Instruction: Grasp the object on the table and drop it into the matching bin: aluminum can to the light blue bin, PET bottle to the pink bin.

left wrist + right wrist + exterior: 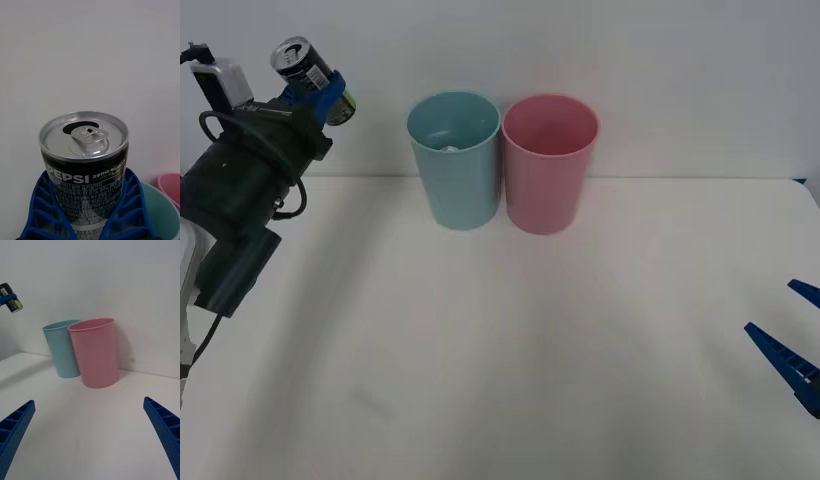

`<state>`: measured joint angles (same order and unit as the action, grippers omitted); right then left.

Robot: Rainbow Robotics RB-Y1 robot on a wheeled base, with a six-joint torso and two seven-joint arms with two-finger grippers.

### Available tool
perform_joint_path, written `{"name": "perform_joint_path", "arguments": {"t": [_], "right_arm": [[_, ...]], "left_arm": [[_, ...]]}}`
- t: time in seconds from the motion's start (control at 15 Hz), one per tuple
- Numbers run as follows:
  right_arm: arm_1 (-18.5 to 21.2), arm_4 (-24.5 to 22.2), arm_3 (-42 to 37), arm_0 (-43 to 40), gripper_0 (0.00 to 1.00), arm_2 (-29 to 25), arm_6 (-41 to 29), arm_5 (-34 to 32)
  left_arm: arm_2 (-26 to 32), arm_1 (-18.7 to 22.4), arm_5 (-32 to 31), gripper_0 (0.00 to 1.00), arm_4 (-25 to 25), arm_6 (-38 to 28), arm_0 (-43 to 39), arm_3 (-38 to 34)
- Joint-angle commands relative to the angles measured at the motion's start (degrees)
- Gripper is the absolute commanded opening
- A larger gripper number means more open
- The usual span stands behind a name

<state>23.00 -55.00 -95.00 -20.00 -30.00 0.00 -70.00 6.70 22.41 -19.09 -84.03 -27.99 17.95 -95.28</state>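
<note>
Two bins stand side by side at the back of my white desk (500,380), rims touching: the light blue bin (454,160) on the left, the pink bin (549,163) on the right; I see the left hand (315,95) raised well above the desk, left of the light blue bin, its blue ribbed fingers (48,210) clamped on the Pepsi Zero Sugar can (84,165); the can's silver top is opened, tab up; my right hand (90,435) hovers well above the desk's right edge, fingers spread wide, gripping nothing.
</note>
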Motion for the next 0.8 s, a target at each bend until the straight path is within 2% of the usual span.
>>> {"name": "perform_joint_path", "arguments": {"t": [0.07,0.53,0.8], "right_arm": [[0.0,0.0,0.0,0.0,1.0,0.0,0.0,0.0],[0.0,0.0,0.0,0.0,1.0,0.0,0.0,0.0],[0.0,0.0,0.0,0.0,1.0,0.0,0.0,0.0]], "left_arm": [[-3.2,0.1,0.0,0.0,-1.0,-0.7,6.3,6.6],[-11.2,-0.3,0.2,0.0,-3.4,-0.2,20.9,22.6],[-12.8,-2.9,0.6,0.0,-5.1,0.6,27.2,30.5]]}}
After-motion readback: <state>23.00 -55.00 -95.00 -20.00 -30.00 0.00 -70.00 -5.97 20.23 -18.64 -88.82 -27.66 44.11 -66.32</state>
